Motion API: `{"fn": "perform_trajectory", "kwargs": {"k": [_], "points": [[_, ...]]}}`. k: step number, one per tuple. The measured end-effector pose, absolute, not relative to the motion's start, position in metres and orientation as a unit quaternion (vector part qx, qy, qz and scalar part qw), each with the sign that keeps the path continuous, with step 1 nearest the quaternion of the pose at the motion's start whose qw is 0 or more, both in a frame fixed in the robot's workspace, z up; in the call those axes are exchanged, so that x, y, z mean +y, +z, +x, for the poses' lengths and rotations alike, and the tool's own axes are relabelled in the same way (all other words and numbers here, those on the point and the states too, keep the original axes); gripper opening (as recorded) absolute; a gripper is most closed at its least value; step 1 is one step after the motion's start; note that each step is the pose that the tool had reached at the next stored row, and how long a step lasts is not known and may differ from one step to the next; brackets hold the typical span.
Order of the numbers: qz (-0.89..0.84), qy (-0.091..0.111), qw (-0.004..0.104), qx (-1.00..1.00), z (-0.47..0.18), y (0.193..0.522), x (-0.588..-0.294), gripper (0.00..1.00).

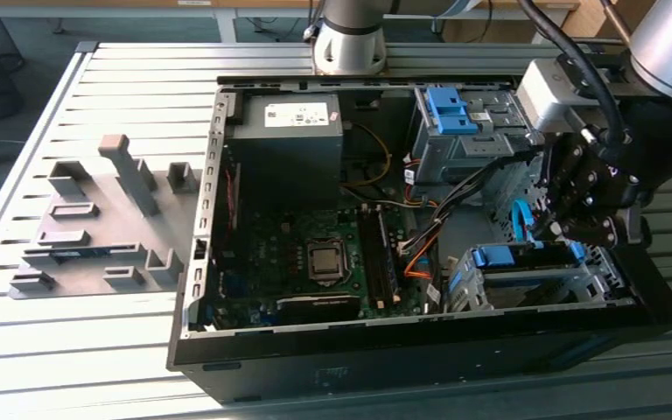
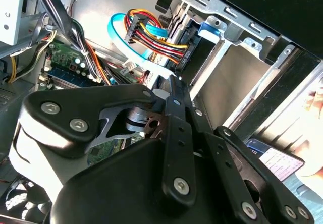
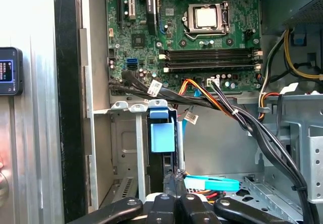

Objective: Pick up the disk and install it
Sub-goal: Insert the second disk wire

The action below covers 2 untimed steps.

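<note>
slatted metal desk point(image 1: 115, 79) carries the open computer case point(image 1: 207, 219) lying flat, so you reach in from above. your gripper point(image 1: 593, 229) hangs with fingers pinched together over the disk point(image 1: 523, 258), which sits seated in the drive cage point(image 1: 467, 293), blue tab facing the cables.

green motherboard point(image 3: 181, 37), blue tab on the disk point(image 3: 162, 135), black fingers point(image 3: 174, 201), light-blue ribbon cable point(image 2: 123, 37), grey slatted table point(image 1: 80, 350)

Slatted metal table point(image 1: 102, 341) under an open computer case point(image 1: 312, 372) and grey fixture blocks point(image 1: 102, 219).
</note>
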<state>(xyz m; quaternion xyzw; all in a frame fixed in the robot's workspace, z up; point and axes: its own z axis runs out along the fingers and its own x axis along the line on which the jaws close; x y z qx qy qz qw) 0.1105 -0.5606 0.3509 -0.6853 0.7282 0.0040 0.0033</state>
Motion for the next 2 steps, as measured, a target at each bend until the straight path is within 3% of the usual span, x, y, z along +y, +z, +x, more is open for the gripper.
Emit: {"fn": "perform_trajectory", "kwargs": {"k": [2], "points": [[-0.685,0.004,0.003,0.728,0.1105,0.351,-0.5606,0.11]]}}
